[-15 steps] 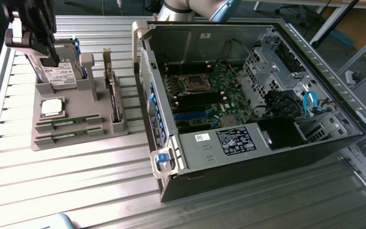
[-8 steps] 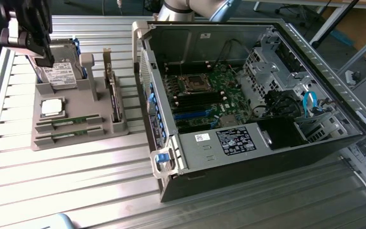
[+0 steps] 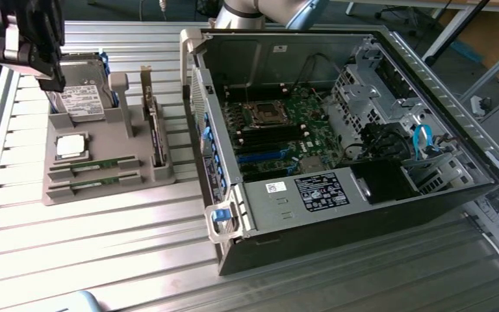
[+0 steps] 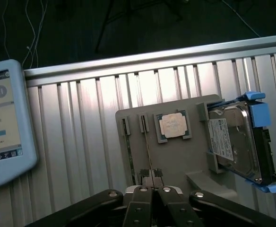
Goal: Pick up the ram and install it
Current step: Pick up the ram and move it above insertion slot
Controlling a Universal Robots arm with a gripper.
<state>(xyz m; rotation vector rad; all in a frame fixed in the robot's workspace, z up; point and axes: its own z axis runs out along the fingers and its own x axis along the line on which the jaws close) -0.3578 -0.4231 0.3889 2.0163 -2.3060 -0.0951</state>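
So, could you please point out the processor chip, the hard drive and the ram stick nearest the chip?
Processor chip (image 4: 173, 125): wrist view, centre of silver lid.
Hard drive (image 4: 220, 139): wrist view, its white label.
Ram stick nearest the chip (image 3: 93, 164): exterior view, middle of its length.

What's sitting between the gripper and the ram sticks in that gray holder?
Nothing visible. The gripper hangs up by the hard drive; both ram sticks lie uncovered in slots of the holder, the processor beside them.
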